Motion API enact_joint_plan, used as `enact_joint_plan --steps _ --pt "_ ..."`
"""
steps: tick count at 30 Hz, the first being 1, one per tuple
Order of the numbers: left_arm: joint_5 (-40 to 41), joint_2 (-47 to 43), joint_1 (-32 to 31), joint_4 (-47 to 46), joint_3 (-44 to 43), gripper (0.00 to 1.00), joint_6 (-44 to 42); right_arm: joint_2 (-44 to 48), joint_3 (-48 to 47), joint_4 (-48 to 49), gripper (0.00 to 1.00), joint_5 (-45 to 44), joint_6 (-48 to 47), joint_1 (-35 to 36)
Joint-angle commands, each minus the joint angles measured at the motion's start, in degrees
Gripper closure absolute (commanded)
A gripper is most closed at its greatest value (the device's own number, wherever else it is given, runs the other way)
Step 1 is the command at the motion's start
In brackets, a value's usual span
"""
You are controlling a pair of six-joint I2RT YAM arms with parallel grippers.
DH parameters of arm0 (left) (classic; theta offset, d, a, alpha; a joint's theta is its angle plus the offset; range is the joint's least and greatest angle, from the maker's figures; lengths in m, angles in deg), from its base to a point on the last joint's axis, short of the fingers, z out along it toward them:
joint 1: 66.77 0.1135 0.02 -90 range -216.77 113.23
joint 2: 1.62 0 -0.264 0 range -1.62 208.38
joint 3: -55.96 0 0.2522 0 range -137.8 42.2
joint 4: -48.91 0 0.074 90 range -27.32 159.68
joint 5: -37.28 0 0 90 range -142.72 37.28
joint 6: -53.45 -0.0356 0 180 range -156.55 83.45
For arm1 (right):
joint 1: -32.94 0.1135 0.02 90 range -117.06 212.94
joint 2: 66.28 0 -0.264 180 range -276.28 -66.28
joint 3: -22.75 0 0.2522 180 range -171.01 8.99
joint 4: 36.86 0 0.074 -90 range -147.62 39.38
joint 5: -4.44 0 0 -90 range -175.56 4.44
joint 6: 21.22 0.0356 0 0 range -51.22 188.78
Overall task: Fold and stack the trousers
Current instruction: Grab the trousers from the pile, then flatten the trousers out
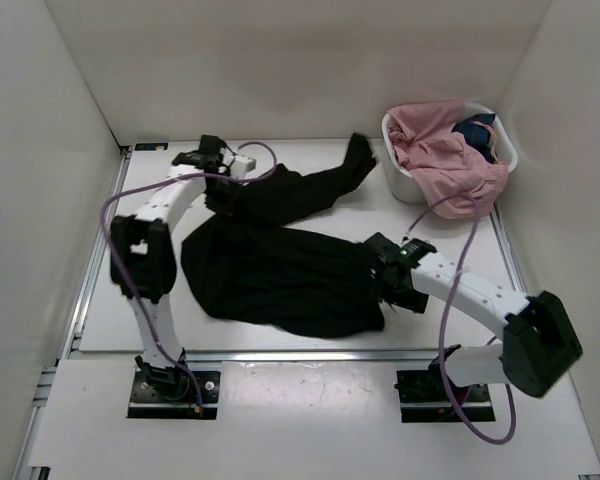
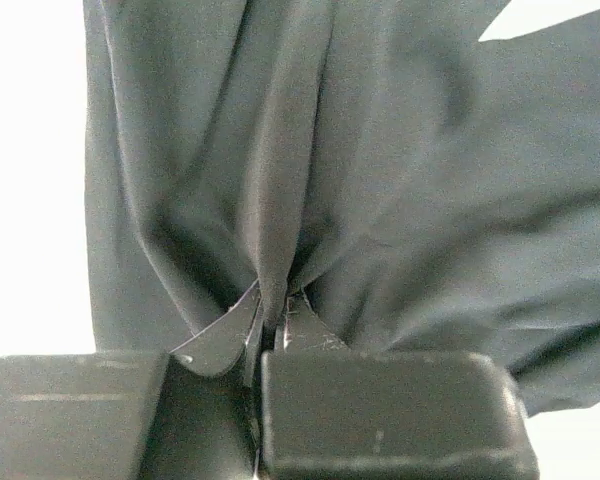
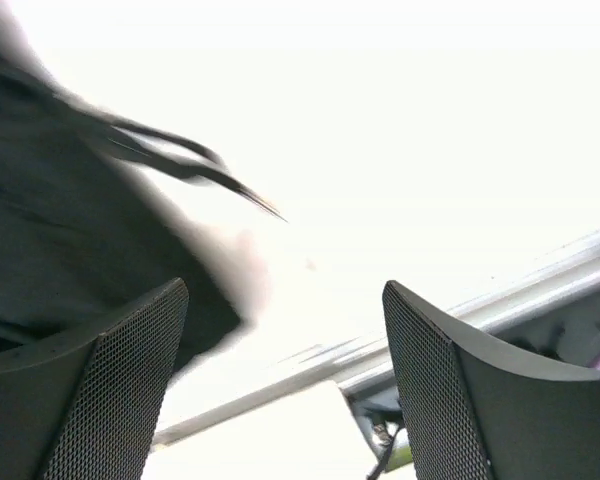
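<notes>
- We are looking down on the black trousers [image 1: 280, 275], which are lying crumpled across the middle of the white table [image 1: 300, 155]. The bulk of the fabric is sitting in the lower centre of the top view.
- One trouser leg is stretching toward the upper centre of that frame, and its end is lying just beside the white basket [image 1: 395, 180].
- Our left gripper [image 2: 275, 320] is pinching a gathered ridge of the trousers. Its jaws are clamping tight on the cloth, and folds are fanning upward from the pinch across the left wrist frame.
- In the top view this arm is reaching to the upper left part of the garment, left of the frame's centre.
- Our right gripper [image 3: 285, 400] is standing wide, with its mesh-textured fingers [image 3: 110, 390] well apart and nothing between them.
- Dark fabric is filling the left side of the right wrist frame, next to the left-hand finger. We cannot tell whether they are touching.
- In the top view this gripper is sitting at the right edge of the trousers, right of centre.
- In the upper right the basket is holding a pink garment [image 1: 445, 160] that is spilling over its rim, with a dark blue cloth [image 1: 475, 130] peeking out behind it.
- Purple cables [image 1: 443, 330] are looping beside both arms.
</notes>
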Motion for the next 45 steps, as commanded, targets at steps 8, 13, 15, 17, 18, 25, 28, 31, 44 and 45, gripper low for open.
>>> enact_joint_plan --steps 8,13,15,17,18,25,28,31,44,45 --pt "12.61 -14.88 2.68 4.04 9.72 0.66 1.22 -16.0 -17.93 7.92 0.17 2.06 -14.75 -4.17" --pt "13.67 -14.33 8.04 5.36 3.73 0.21 2.63 -8.63 -14.34 12.39 0.17 6.43 -13.09 -4.7" --pt "14.28 -16.09 11.29 5.36 2.23 0.17 2.63 -4.41 -8.11 20.78 0.18 11.88 -10.63 -4.7" --pt "15.68 -18.37 14.7 5.36 1.7 0.0 2.63 -3.61 -3.19 26.71 0.18 19.34 -8.35 -5.22" --pt "16.39 -19.34 15.86 5.36 1.7 0.0 2.63 -4.39 -2.56 29.0 0.18 20.51 -7.73 -5.22" --pt "17.54 -30.06 25.35 2.83 15.65 0.0 1.85 -15.45 -5.18 32.8 0.19 29.48 -7.72 -6.63" --pt "17.54 -31.39 27.64 1.76 24.09 0.0 0.78 -19.33 -5.71 33.49 0.2 32.03 -6.32 -7.15" --pt "15.97 -30.17 29.22 -1.84 29.38 0.0 0.26 -21.97 -4.13 35.43 0.25 34.23 -4.74 -7.16" --pt "1.98 -6.27 29.32 -5.71 20.34 0.33 0.17 -15.58 -8.69 27.38 1.0 24.75 -7.01 -13.21" --pt "2.51 -5.47 29.32 -5.71 20.33 0.53 0.17 -14.17 -9.57 26.04 1.0 23.87 -7.71 -14.09"
